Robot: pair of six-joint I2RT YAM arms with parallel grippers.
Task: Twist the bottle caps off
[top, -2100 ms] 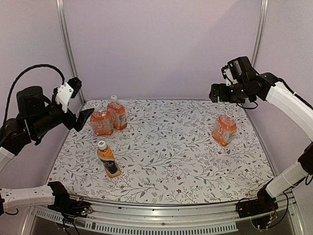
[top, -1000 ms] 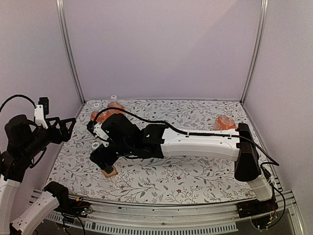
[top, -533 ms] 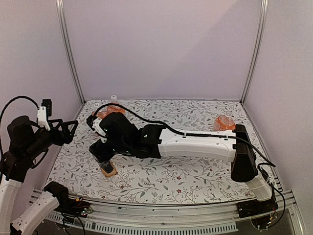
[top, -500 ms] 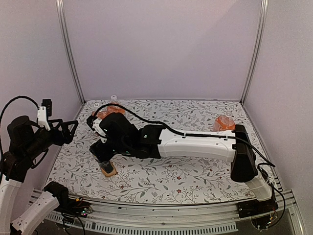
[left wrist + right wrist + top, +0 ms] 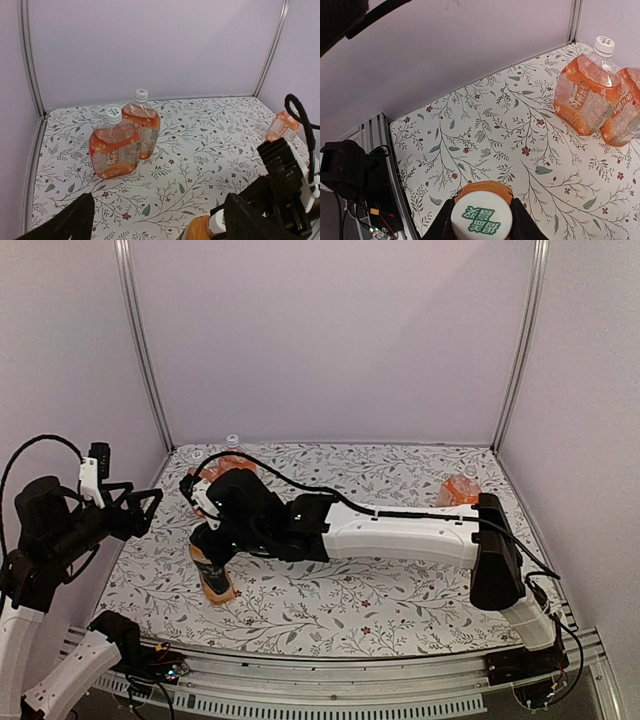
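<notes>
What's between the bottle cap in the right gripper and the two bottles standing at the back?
Only bare floral tablecloth, per the right wrist view, between the bottle cap in the right gripper and the two bottles standing together.

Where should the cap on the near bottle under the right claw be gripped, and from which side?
Grip the cap by its round side wall, coming from the right, slanting somewhat down. The near bottle stands roughly upright, so the cap faces up and its sides can be reached from the right. The right claw straddles it, a finger on either side.
</notes>
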